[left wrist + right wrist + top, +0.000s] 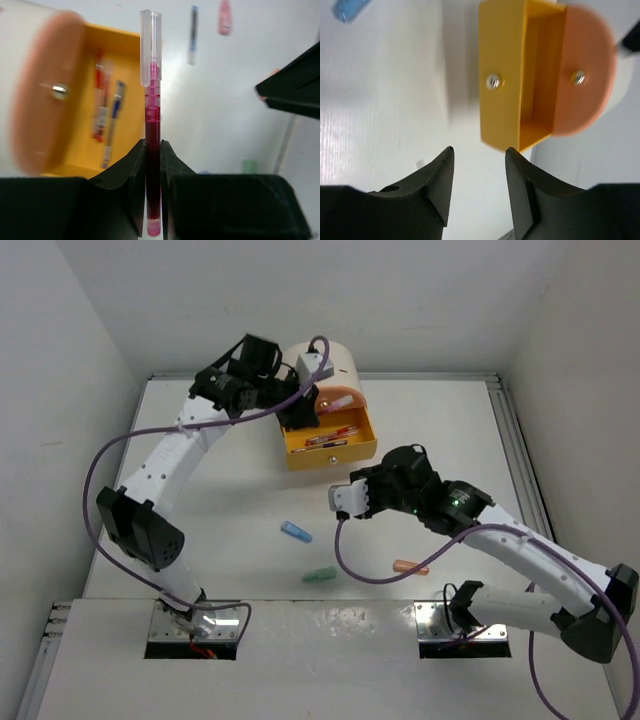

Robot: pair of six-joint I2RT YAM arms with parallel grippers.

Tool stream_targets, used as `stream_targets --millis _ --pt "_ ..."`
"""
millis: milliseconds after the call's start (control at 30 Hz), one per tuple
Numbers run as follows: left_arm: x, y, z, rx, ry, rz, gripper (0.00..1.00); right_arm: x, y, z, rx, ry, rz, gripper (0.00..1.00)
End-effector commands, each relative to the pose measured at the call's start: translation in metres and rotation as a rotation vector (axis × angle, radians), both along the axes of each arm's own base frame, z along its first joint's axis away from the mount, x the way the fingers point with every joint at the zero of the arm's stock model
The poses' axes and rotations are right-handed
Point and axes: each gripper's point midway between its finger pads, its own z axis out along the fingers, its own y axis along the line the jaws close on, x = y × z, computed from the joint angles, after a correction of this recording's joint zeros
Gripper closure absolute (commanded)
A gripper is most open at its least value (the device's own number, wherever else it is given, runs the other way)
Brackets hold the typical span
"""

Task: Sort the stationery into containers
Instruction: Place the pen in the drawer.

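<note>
While the left gripper (153, 150) clamps a slim red clear-capped pen (152, 115), long axis running along the open orange-yellow drawer (132, 90) to its side, seemingly above the rim, the right gripper (479, 152) hangs parted, empty, facing that drawer's front.

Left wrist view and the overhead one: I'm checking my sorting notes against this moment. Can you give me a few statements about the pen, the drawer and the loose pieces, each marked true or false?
1. The left arm's jaws are clamped on a red pen with a clear cap. True.
2. The orange-yellow drawer is pushed shut. False: it is pulled out, with other pens lying inside.
3. The right arm's jaws hold something. False: they stand apart with nothing between them.
4. A green capsule-shaped piece lies loose on the white table. True.
</note>
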Motion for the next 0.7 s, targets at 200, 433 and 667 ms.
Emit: stream_targets --millis 200,433,667 --pt "0.082 0.019 -0.020 0.160 -0.062 0.058 0.81 0.033 -0.093 -0.083 -0.057 0.312 -0.168 0.60" --pt "0.096 0.015 -0.040 0.168 -0.070 0.061 0.74 0.070 -0.135 -0.122 -0.110 0.421 -0.258 0.52" --pt "0.093 0.011 -0.034 0.130 -0.049 0.048 0.38 0.091 -0.153 -0.159 -0.226 0.478 -0.198 0.48"
